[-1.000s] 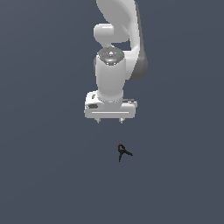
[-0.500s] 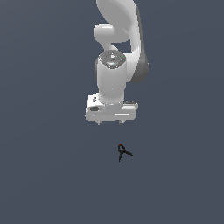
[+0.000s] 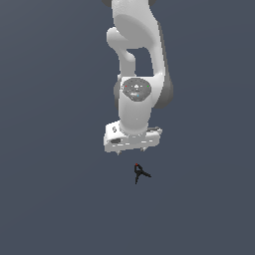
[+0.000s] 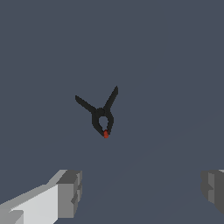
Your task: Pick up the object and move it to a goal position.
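A flat, dark slate-grey floor point(image 3: 45, 199) fills the simulated scene, bare of any box or tray. On it lies the tiny black clamp point(image 3: 140, 172), just beyond the white gripper point(image 3: 131, 151) in the exterior view, a little toward that view's right of the gripper's middle and clear of its fingertips. The gripper hangs above the clamp with its jaws spread wide and nothing held; in the wrist view its two grey finger pads point(image 4: 70, 192) stand far apart, the clamp point(image 4: 101, 116) in the open floor ahead of them, touching neither. Compared with a second ago, the gripper has come lower and nearer the clamp, which has not moved. The clamp lies flat: its red-orange tip point(image 4: 106, 134) points toward the gripper, and its two thin handles splay away from it in a V.
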Motion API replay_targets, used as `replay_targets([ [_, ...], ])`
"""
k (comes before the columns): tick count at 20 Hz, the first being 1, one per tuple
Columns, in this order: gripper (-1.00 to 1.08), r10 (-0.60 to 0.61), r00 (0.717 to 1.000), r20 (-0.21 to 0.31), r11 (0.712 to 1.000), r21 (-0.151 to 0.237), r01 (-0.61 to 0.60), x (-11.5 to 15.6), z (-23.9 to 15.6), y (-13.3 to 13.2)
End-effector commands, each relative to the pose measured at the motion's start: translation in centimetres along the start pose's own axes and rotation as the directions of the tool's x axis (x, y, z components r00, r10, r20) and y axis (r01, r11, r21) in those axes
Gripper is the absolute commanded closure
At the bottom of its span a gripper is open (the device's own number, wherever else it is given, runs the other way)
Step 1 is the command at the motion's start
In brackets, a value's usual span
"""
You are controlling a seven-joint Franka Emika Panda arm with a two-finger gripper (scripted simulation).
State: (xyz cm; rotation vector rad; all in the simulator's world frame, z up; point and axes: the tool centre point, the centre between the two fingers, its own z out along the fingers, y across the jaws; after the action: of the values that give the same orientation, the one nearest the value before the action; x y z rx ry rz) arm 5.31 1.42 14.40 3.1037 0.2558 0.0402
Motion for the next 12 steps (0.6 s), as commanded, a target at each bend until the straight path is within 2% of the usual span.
replay_targets([
  [1, -0.92, -0.046, 0.999, 0.005, 0.999, 0.004, 0.046, 1.0, 1.5, -0.7],
  [12, -0.92, -0.194, 0.981, 0.016, 0.981, 0.028, 0.194, 4.0, 7.0, -3.3],
])
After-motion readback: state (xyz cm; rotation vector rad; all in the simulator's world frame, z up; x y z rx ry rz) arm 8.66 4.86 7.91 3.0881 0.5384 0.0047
